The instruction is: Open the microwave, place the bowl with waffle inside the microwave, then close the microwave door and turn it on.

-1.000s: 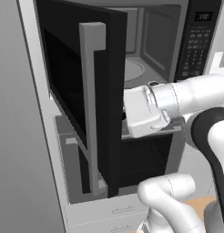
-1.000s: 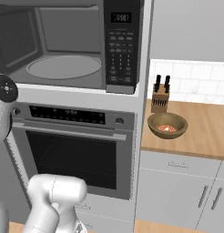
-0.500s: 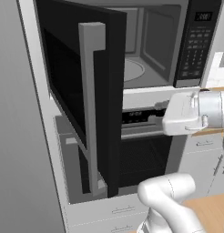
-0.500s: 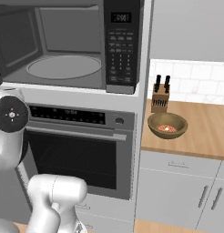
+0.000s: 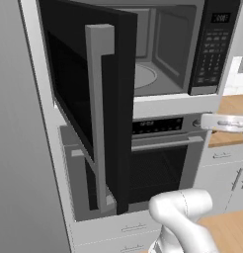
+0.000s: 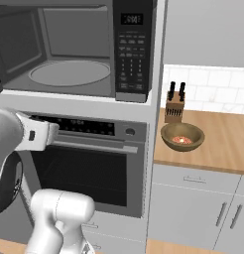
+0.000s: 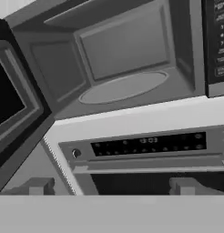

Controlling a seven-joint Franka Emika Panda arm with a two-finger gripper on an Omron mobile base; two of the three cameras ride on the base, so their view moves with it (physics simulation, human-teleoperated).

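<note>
With the microwave door (image 5: 89,99) wide open and our hand (image 7: 111,186) open and empty before the oven (image 6: 89,163), we are well clear of the knife block (image 6: 174,105) just behind the bowl (image 6: 182,137) on the table (image 6: 218,144).

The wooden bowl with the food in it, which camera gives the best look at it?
The right base view. There the bowl sits whole on the wooden counter, in front of the knife block, with reddish food inside. The left base view catches a strip of that counter beyond the microwave; the hand view looks into the microwave's cavity instead.
</note>
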